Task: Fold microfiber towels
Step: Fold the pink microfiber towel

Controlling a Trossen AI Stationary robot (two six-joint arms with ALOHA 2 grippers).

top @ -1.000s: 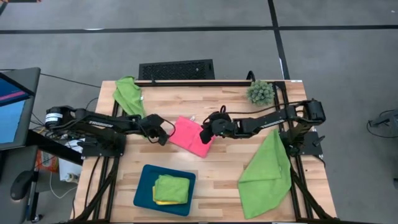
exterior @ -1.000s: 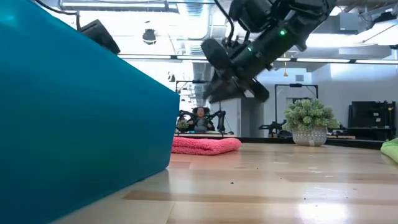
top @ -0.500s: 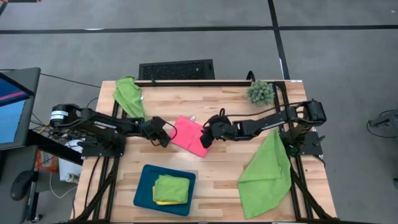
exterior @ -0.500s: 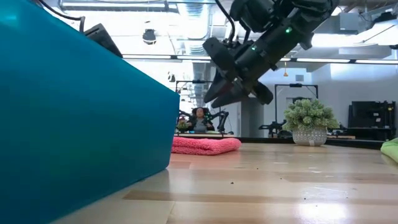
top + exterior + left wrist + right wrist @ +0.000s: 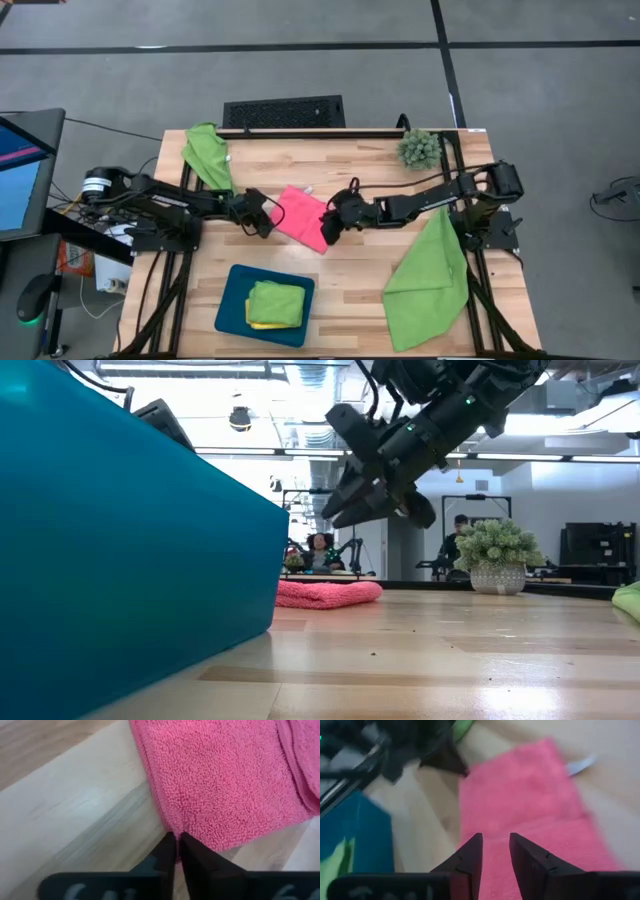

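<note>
At centre of the wooden surface (image 5: 360,275) lies the hot pink folded microfiber towel (image 5: 302,217), flat on the boards. L gripper (image 5: 264,212) sits at the towel's 9 o'clock edge; left wrist view shows its fingers (image 5: 167,851) pressed together, pinching that edge of the pink pile. R gripper (image 5: 331,222) hangs over the towel's 3 o'clock side; fingers (image 5: 470,857) stand partly apart w/ nothing between them, and low view shows it raised clear of the cloth.

Other cloths:
- Lime green towel, crumpled (image 5: 206,152), at approx. 10 o'clock from the pink one, near the surface corner.
- Lime green towel, spread (image 5: 430,280), at approx. 4 o'clock, draped to the surface edge.
- Folded lime green towel on a yellow one (image 5: 276,303), inside the dark teal rectangular tray (image 5: 232,312), at approx. 6 o'clock.

Small spiky green plant (image 5: 419,148) stands at approx. 2 o'clock.
</note>
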